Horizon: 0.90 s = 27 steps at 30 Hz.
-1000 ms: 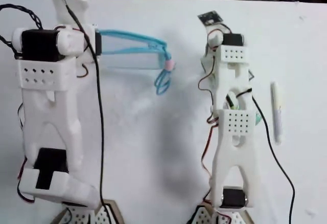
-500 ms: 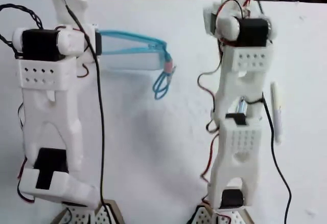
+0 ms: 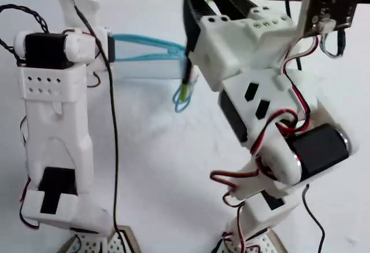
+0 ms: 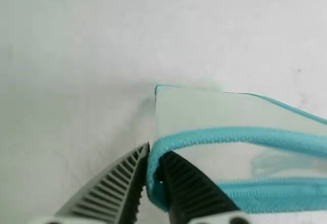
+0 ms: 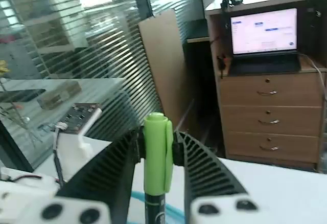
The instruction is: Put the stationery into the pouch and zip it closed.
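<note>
Left gripper pinches the pouch by a zipper-edge corner, on the table. Right gripper clamps a green marker, tip just beside the pouch's far end. Zip open; insertion and zipping not yet done.

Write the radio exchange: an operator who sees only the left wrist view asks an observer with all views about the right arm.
Operator: The left gripper pinches the pouch corner. What is the right gripper holding?
Observer: The right gripper is shut on a green pen.
Operator: Where is the pen relative to the pouch?
Observer: In the high view one end of it sits at the pouch's far end, by the blue loop. I cannot tell if it is inside.
</note>
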Motion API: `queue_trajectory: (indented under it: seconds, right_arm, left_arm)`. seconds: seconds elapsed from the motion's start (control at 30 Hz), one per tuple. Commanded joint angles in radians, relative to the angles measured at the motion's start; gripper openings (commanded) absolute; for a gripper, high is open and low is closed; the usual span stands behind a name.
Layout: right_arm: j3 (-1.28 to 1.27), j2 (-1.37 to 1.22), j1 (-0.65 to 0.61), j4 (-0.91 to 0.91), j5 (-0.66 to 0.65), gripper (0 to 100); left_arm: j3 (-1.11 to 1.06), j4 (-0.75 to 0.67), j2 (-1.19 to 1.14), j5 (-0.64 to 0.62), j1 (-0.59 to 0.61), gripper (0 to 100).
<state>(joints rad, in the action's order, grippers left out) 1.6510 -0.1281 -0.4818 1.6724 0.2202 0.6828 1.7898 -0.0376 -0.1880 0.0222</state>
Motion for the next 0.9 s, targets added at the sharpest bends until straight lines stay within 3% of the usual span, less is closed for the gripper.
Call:
queue_trajectory:
  seconds: [0.0, 0.2, 0.4, 0.5, 0.63, 0.77, 0.87]
  right_arm:
    - [0.012, 0.024, -0.039, -0.131, 0.009, 1.8]
    - [-0.002, -0.077, -0.064, -0.28, 0.0, 1.8]
    - [0.021, -0.189, -0.065, -0.288, -0.101, 1.8]
    - [0.02, -0.128, -0.077, -0.171, -0.109, 1.7]
    - [0.02, 0.001, -0.077, 0.114, -0.055, 1.7]
    - [-0.035, 0.214, 0.024, 0.102, -0.014, 1.6]
    - [-0.273, 0.407, 0.028, 0.104, -0.014, 1.6]
  left_arm:
    - [0.006, 0.0, 0.005, -0.011, -0.008, 2]
    - [0.006, 0.0, 0.005, -0.011, -0.01, 2]
    - [0.006, 0.0, 0.005, -0.011, -0.01, 2]
    - [0.006, 0.0, 0.007, -0.011, -0.01, 2]
    - [0.006, 0.0, 0.01, -0.011, -0.004, 2]
    - [0.006, 0.0, 0.008, -0.011, -0.01, 2]
    - [0.006, 0.0, 0.005, -0.011, -0.01, 2]
